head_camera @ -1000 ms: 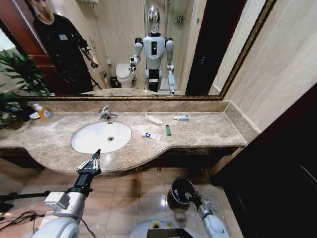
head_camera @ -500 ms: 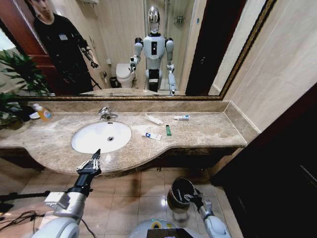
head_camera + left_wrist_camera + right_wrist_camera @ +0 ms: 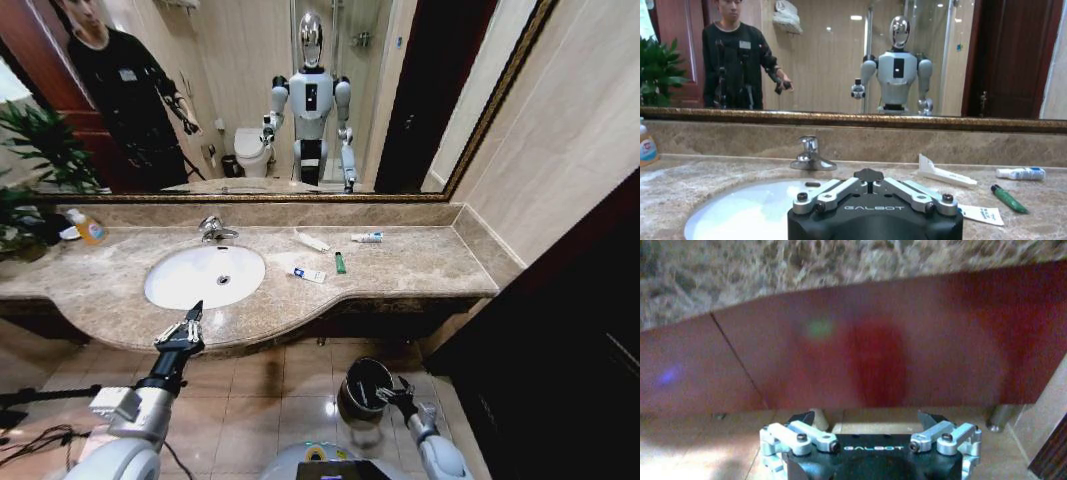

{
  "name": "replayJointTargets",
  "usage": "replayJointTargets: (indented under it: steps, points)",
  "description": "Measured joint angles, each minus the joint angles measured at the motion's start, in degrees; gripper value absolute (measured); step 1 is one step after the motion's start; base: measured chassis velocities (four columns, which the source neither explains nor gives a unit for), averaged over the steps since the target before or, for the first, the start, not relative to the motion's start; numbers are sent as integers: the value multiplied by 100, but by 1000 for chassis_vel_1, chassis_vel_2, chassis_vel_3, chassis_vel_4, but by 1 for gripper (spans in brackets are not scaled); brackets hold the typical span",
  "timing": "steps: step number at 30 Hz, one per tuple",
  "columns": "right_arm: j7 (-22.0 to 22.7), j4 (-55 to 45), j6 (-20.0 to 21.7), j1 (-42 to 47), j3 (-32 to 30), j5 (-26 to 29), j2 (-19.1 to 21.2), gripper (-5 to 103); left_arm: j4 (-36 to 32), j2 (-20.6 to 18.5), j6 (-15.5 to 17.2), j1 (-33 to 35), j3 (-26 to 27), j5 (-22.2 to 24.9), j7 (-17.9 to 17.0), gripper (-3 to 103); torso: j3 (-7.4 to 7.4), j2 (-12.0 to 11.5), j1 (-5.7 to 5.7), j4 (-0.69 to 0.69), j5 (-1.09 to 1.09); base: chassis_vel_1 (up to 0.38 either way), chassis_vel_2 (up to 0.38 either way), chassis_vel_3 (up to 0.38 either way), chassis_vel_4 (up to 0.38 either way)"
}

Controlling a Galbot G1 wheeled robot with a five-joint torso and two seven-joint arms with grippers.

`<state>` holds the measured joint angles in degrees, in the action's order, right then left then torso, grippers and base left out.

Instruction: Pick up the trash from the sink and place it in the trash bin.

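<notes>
The counter (image 3: 420, 262) and sink (image 3: 205, 276) sit exactly as they did a second ago, so the head camera has not moved. The bin (image 3: 364, 387) stands on the floor tiles below the counter's front edge, to the robot's right. The left gripper (image 3: 181, 333) hangs unmoved just in front of the counter edge near the basin, its fingers close together and nothing between them; the left wrist view looks over it at the tap (image 3: 811, 155). The one change is at the right gripper (image 3: 398, 396): over the last second it has drifted slightly rightward and higher in the head view, from over the bin's rim to just beside it. In its wrist view the jaws stand apart and empty, facing the dark red cabinet front under the counter. Judgement: a drop into the bin is probably finished and this arm is backing off. Four pieces remain on the counter right of the basin, none in the bowl: white tube (image 3: 311, 241), boxed tube (image 3: 308, 274), small tube (image 3: 367, 237), green tube (image 3: 340, 263).
</notes>
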<state>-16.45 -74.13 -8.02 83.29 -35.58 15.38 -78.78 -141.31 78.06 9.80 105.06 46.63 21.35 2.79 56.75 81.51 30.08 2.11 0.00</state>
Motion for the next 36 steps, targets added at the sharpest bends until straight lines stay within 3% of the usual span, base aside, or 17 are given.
replayJointTargets:
  steps: [16, 25, 29, 31, 33, 36]
  points:
    - [63, -1674, 135, 579, -186, 515, 249, 100, 0, 0, 0, 0, 0, 0, 0, 0, 0, 0, 0, 0, 0, 0, 0, 0, 0]
    - [254, -3068, 466, 773, -286, 801, 260, 100, 0, 0, 0, 0, 0, 0, 0, 0, 0, 0, 0, 0, 0, 0, 0, 0, 0]
    - [556, -3867, 965, 583, -224, 956, 332, 100, 0, 0, 0, 0, 0, 0, 0, 0, 0, 0, 0, 0, -1, 0, 0, 0, 0]
    - [628, -3966, 1062, 500, -196, 966, 360, 100, 0, 0, 0, 0, 0, 0, 0, 0, 0, 0, 0, 0, -1, 0, 0, 0, 0]
    - [840, -4244, 1512, 165, -56, 980, 500, 100, 0, 0, 0, 0, 0, 0, 0, 0, 0, 0, 0, 0, 0, 0, 0, 0, 0]
    - [1007, -4336, 1769, -98, 94, 981, 624, 100, 0, 0, 0, 0, 0, 0, 0, 0, 0, 0, 0, 0, -1, 0, 0, 0, 0]
